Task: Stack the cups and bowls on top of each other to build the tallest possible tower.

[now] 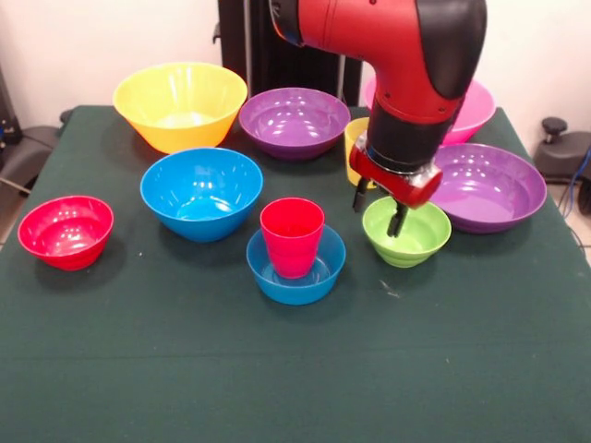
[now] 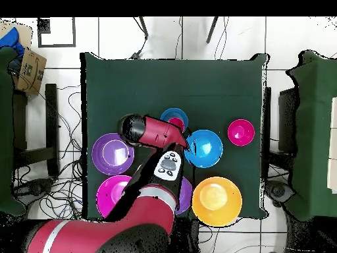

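Your tower stands at two pieces: the red cup sits upright inside the small blue bowl at the near centre of the worktop. Nothing else rests on it.

The step in hand appears to be pickup of the lime green bowl, which sits just right of the tower, apart from it. Your end effector hangs over that bowl's far-left rim. Its two dark fingers are fully parted and grip nothing; one reaches down inside the bowl, the other stands outside the rim. In my judgement the next move calls for closing across that wall, lifting clear, then moving left and setting the bowl centred on the red cup. The cup's mouth is narrow, so an off-centre release would likely tip the stack.

Containers, all empty as far as seen:
- red bowl, near left
- medium blue bowl, behind the tower
- yellow bowl and one purple bowl, far side
- second purple bowl, right
- pink bowl and yellow cup, largely hidden by the arm; contents not confirmed.
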